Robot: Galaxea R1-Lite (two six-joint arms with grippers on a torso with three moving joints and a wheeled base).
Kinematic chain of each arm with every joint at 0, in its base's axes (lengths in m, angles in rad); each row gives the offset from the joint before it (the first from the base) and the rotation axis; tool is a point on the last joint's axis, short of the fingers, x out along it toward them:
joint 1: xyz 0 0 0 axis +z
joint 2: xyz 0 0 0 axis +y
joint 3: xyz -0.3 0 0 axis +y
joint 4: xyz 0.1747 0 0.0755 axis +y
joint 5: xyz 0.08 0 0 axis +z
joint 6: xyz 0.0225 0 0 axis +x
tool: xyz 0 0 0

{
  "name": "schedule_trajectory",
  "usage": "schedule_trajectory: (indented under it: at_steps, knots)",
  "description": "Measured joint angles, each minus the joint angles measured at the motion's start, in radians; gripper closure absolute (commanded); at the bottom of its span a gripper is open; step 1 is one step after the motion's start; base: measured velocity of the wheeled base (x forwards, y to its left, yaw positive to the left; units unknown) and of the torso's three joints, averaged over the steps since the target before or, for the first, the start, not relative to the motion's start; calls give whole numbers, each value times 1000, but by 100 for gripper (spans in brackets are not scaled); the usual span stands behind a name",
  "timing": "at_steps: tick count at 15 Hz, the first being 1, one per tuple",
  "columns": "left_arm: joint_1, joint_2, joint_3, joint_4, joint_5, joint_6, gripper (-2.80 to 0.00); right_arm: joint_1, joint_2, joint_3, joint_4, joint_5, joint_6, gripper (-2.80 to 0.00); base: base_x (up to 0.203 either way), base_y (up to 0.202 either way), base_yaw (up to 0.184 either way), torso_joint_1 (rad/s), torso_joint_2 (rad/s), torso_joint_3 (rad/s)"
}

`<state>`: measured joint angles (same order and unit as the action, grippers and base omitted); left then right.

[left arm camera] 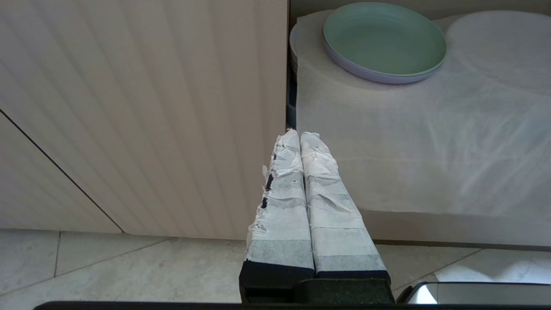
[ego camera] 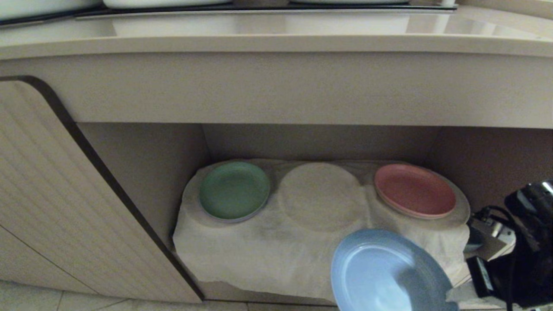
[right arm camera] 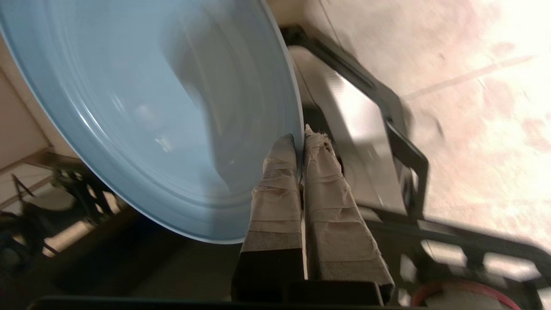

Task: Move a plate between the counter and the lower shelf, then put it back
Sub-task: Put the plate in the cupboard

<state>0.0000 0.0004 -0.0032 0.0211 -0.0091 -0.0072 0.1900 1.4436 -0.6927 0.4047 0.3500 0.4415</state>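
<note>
Blue plate: your plate (ego camera: 384, 272) hangs tilted in front of the lower shelf (ego camera: 151, 172), low at the right of the head view, clear of the white cloth (ego camera: 259, 255).
Right hand: your right hand (right arm camera: 300, 137) pinches the plate's rim between its taped fingers (right arm camera: 275, 198); the right wrist view shows this grip, and the head view catches the pale fingertips at the plate's right rim.
Left hand: your left hand (left arm camera: 300, 137) has its taped fingers pressed together on nothing, low beside the ribbed cabinet door (left arm camera: 150, 107); only the left wrist view shows it.
Shelf: you can see a green plate (ego camera: 234, 190) on the left hump and a pink plate (ego camera: 414, 190) on the right hump, with the bare middle hump (ego camera: 322, 194) between them.
Counter: the counter (ego camera: 276, 43) runs above the recess, seen only from the head.
Floor: pale tiles (left arm camera: 107, 267) lie below the left hand.
</note>
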Motion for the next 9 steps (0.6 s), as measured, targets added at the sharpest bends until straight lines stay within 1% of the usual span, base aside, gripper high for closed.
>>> schedule_trajectory:
  at_steps: [3,9]
  knots:
    - [0,0,0,0,0,-1,0,46,82,-46,-90,-1,74,0,0,0,0,0,0,0]
    - [0,0,0,0,0,0,0,68,228,-183,-103,-6,99,0,0,0,0,0,0,0]
